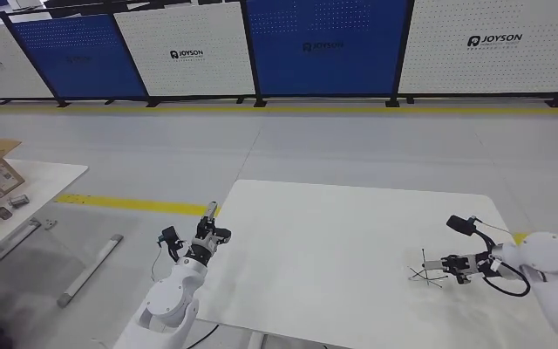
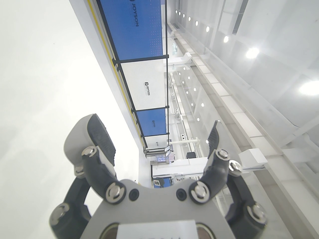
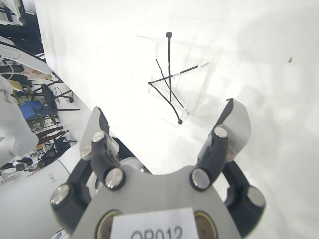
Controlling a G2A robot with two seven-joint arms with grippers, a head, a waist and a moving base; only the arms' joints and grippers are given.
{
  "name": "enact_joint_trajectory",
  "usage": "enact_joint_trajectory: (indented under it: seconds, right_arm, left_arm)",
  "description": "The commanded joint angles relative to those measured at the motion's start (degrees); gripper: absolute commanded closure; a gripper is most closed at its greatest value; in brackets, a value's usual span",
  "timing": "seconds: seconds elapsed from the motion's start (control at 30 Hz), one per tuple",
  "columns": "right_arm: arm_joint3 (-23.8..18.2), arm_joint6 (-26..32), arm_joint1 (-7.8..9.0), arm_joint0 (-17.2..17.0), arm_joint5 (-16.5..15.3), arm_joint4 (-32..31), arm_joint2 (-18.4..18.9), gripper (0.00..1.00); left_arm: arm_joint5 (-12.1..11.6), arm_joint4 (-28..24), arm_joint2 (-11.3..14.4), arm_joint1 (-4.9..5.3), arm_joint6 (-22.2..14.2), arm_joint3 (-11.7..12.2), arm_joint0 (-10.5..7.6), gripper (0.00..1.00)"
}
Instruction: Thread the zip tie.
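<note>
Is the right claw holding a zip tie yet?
No, the right claw is open and empty; the zip ties lie crossed on the table.

Wide-spread right gripper (image 3: 165, 105); nearby, crossed black zip ties (image 3: 169, 75) on clear plate (image 3: 199, 80)

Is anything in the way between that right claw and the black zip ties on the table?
Nothing visible is. The right gripper is open, with bare white table between it and the zip ties, which lie crossed over one another on what looks like a clear sheet.
</note>
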Motion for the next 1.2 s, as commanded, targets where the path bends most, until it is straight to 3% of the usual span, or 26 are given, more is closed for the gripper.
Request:
enact_joint_trajectory:
  seconds: [0.0,0.13,0.33,0.37,0.4,0.43,0.53,0.8,1.17]
  right_arm:
    - [0.16,-0.41,0.03,-0.25,-0.28,0.85,0.36,0.00]
    - [-0.57,-0.66,1.24,-3.11,-2.82,3.57,3.71,0.00]
    - [-4.20,-0.65,2.61,-6.51,-1.48,3.26,6.40,0.00]
    - [-4.77,-0.75,2.82,-7.09,-1.44,3.43,6.85,0.07]
    - [-5.16,-0.77,2.95,-7.45,-1.40,3.51,7.13,0.33]
    - [-5.43,-0.84,3.08,-7.76,-1.27,3.65,7.40,0.50]
    - [-5.96,-1.02,3.39,-8.29,-0.08,3.49,7.92,0.63]
    - [-3.56,-0.87,3.22,-6.74,4.15,2.97,6.51,0.69]
    - [0.79,-0.54,2.47,-3.56,3.91,3.42,3.71,0.76]
  left_arm:
    - [0.00,0.00,0.00,0.00,0.00,0.00,0.00,0.00]
    - [0.00,0.00,0.00,0.00,0.00,0.00,0.00,0.00]
    - [0.00,0.00,0.00,0.00,0.00,0.00,0.00,0.00]
    - [0.00,0.00,0.00,0.00,0.00,0.00,0.00,0.00]
    - [0.00,0.00,0.00,0.00,0.00,0.00,0.00,0.00]
    - [0.00,0.00,0.00,0.00,0.00,0.00,0.00,0.00]
    - [0.00,0.00,0.00,0.00,0.00,0.00,0.00,0.00]
    - [0.00,0.00,0.00,0.00,0.00,0.00,0.00,0.00]
    - [0.00,0.00,0.00,0.00,0.00,0.00,0.00,0.00]
